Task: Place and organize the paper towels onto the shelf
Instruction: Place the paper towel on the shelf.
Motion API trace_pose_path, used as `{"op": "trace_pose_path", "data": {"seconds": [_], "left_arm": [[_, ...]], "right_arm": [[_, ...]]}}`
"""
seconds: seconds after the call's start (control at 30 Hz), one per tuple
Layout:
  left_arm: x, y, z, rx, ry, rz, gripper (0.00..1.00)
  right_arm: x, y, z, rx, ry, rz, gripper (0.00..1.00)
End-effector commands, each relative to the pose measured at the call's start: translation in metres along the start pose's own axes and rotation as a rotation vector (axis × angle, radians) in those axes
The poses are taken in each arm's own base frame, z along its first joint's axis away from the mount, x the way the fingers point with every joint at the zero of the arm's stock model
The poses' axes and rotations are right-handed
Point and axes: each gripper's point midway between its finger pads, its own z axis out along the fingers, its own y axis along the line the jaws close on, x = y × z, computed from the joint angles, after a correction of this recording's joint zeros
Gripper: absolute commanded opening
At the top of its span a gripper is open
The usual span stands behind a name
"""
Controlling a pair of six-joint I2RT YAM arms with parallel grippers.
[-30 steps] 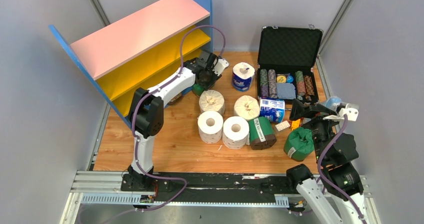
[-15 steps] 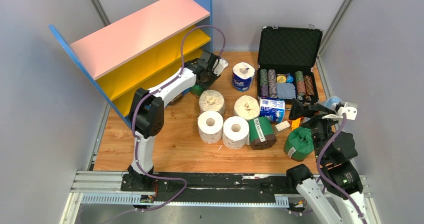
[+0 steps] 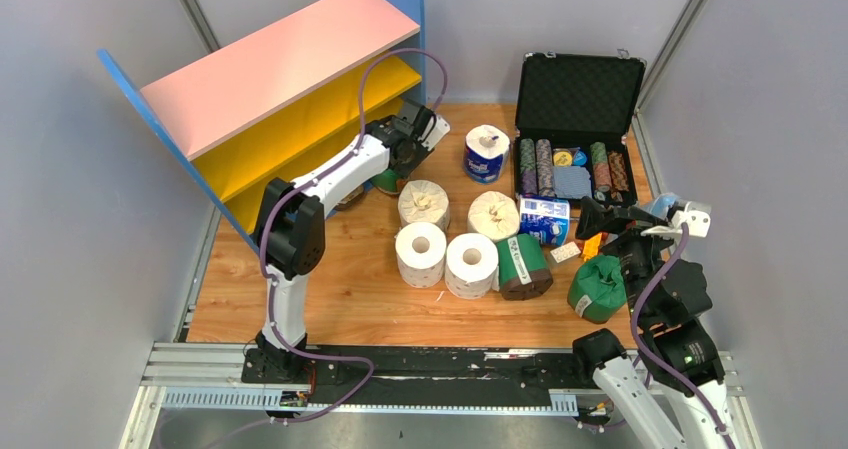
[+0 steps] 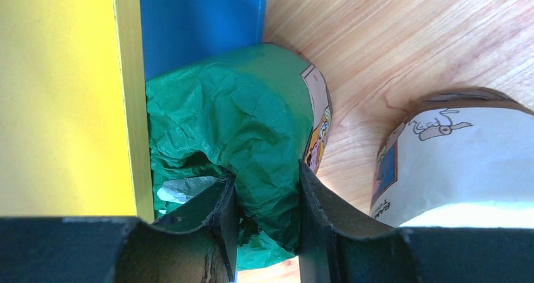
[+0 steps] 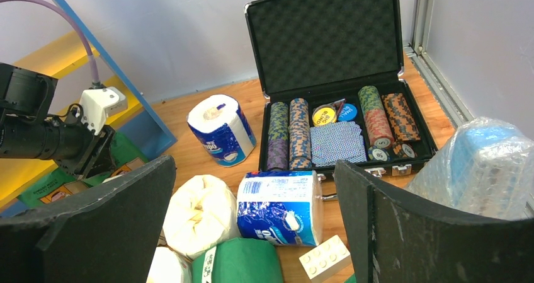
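L gripper (image 4: 266, 226) is pinched on the crumpled wrap of a green-wrapped paper roll (image 4: 252, 138), which sits on the wooden table (image 3: 340, 289) against the blue side panel of the three-tier wooden shelf w/ pink top and yellow boards (image 3: 270, 59). R gripper (image 5: 255, 232) gapes wide, holding nothing.

Rolls loose on the table in top view:
- 2 more green (image 3: 523, 265) (image 3: 598, 287)
- 2 cream-wrapped (image 3: 424, 204) (image 3: 493, 215)
- 2 bare white w/ hollow cores (image 3: 421, 253) (image 3: 471, 264)
- 2 blue-white printed (image 3: 487, 153) (image 3: 544, 219)

1 open black foam-lined case (image 3: 578, 119) holds 4 chip stacks.

Green-wrapped roll (image 4: 252, 125), blue-white printed roll (image 5: 277, 213), pink-topped yellow-blue shelf (image 3: 280, 59)
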Motion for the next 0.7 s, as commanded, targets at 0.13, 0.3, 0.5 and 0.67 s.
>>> {"op": "trace_pose_path", "data": {"seconds": [0.13, 0.3, 0.5, 0.67], "left_arm": [[-0.032, 0.039, -0.038, -0.161, -0.103, 0.015, 0.28], [-0.023, 0.044, -0.025, -0.21, -0.067, 0.057, 0.29], [-0.01, 0.046, -0.003, -0.212, -0.046, 0.075, 0.3], [0.001, 0.046, 0.013, -0.221, -0.023, 0.08, 0.32]], "right_arm": [[-0.007, 0.003, 0.003, -0.006, -0.025, 0.014, 1.0], [-0.006, 0.002, 0.003, -0.003, -0.024, 0.013, 1.0], [-0.005, 0.003, 0.004, -0.007, -0.022, 0.013, 1.0], [-0.005, 0.003, 0.004, -0.007, -0.021, 0.012, 1.0]]}}
